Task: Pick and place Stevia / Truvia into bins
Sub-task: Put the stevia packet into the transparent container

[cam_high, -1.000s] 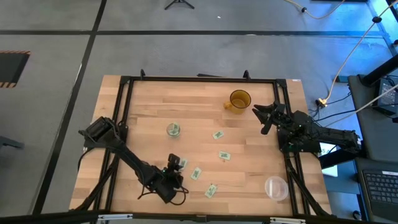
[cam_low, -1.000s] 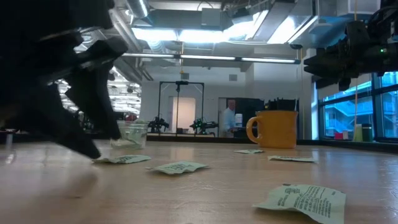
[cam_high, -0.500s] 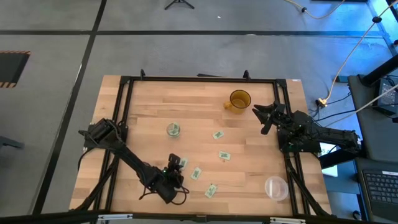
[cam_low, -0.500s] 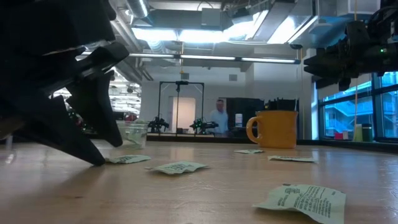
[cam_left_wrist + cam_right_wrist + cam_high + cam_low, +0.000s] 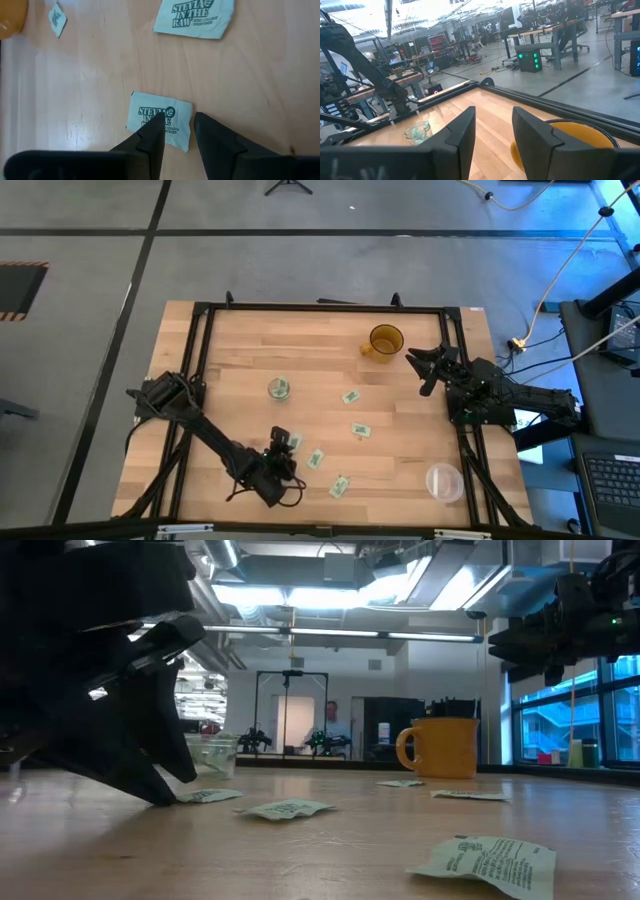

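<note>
Near front tabletop edge, left gripper [image 5: 175, 135] hovering over Stevia packet [image 5: 160, 120] — fingers slightly apart, holding nothing; packet thin, floppy, light — pinching one edge looks best.

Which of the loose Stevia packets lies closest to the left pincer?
The Stevia packet right under the left pincer, its tips straddling one edge; the other loose packets lie farther right on the table.

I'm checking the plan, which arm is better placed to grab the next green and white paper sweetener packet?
Left. The left gripper hangs open right over a green-printed white paper packet on the wooden table. The right gripper waits off by the amber mug, far from any packet.
</note>
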